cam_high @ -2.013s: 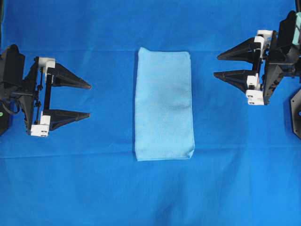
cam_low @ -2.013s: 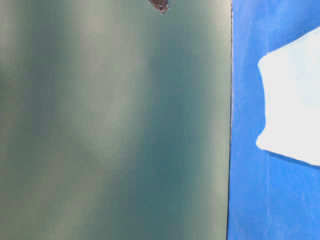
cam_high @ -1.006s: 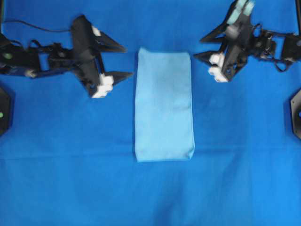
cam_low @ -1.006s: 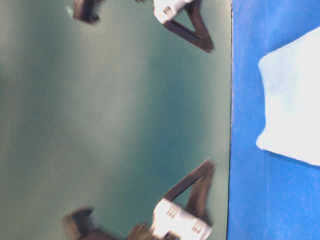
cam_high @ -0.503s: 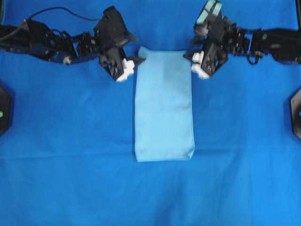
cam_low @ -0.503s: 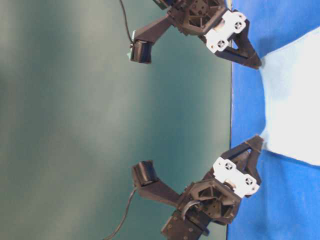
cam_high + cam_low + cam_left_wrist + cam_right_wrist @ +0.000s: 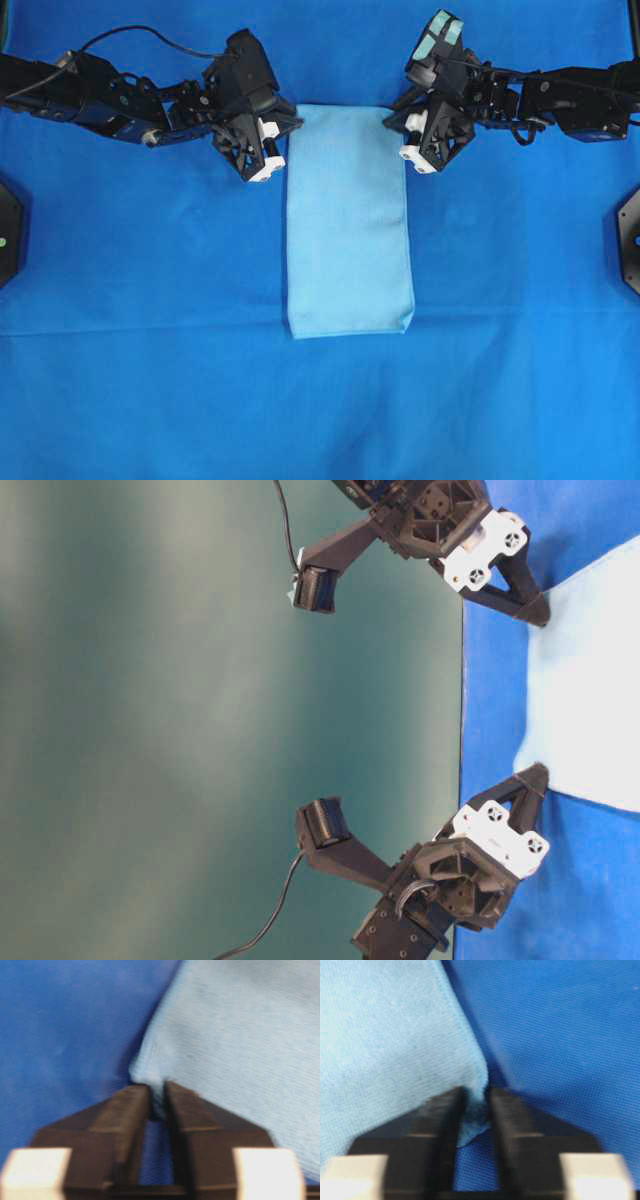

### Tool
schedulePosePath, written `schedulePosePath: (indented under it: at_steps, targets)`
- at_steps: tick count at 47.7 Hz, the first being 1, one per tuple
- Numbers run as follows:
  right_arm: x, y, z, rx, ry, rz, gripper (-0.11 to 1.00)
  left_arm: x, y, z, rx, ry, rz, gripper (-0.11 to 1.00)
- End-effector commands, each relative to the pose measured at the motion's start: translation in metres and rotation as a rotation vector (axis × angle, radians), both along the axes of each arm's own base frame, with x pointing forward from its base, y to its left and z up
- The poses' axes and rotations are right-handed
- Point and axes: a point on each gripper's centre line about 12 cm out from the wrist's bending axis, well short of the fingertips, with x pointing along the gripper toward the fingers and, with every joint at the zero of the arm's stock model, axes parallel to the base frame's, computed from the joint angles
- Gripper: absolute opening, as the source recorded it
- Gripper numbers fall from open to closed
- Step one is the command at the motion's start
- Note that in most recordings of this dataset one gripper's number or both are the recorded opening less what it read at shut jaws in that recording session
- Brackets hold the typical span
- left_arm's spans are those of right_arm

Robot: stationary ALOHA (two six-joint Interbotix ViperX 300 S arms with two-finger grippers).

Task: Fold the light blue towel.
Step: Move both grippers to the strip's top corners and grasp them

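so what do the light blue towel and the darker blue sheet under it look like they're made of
The light blue towel looks like thin microfibre: matte, with a fine napped weave and a stitched hem showing in the right wrist view. The darker blue sheet looks like a smoother woven cloth, matte, with fine ribbing and faint creases. Neither fibre can be confirmed by look alone.

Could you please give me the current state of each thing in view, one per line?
Towel: spread out as a long rectangle, flat on the cloth, both far corners pinched.
Left claw: shut on the towel's corner.
Right claw: shut on the towel's other far corner.
Cloth: spread flat under everything.
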Motion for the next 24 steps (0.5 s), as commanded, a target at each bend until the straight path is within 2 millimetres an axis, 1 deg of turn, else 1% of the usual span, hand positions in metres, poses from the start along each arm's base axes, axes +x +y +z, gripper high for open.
schedulePosePath:
  at_steps: [1,3,4,5,19,24]
  targets:
    - [0.001,0.001,0.004,-0.007,-0.012,0.006,0.19,0.006,-0.001,0.007,0.02,-0.02,-0.016,0.18]
    - [0.001,0.002,0.004,-0.006,-0.011,0.009,0.08,0.006,-0.003,0.005,0.028,-0.01,-0.029,0.13]
    - [0.002,0.004,0.004,-0.006,-0.011,0.012,0.04,0.007,-0.003,0.005,0.033,-0.01,-0.034,0.13]
    - [0.002,0.004,0.004,-0.006,-0.009,0.013,0.03,0.007,-0.004,0.004,0.036,-0.007,-0.039,0.13]
    - [0.002,0.007,0.005,0.003,-0.016,0.008,0.03,0.008,-0.004,0.008,0.05,-0.014,-0.046,0.13]
    - [0.001,0.006,0.011,-0.002,-0.028,0.002,0.03,0.009,-0.004,0.021,0.061,-0.036,-0.047,0.13]
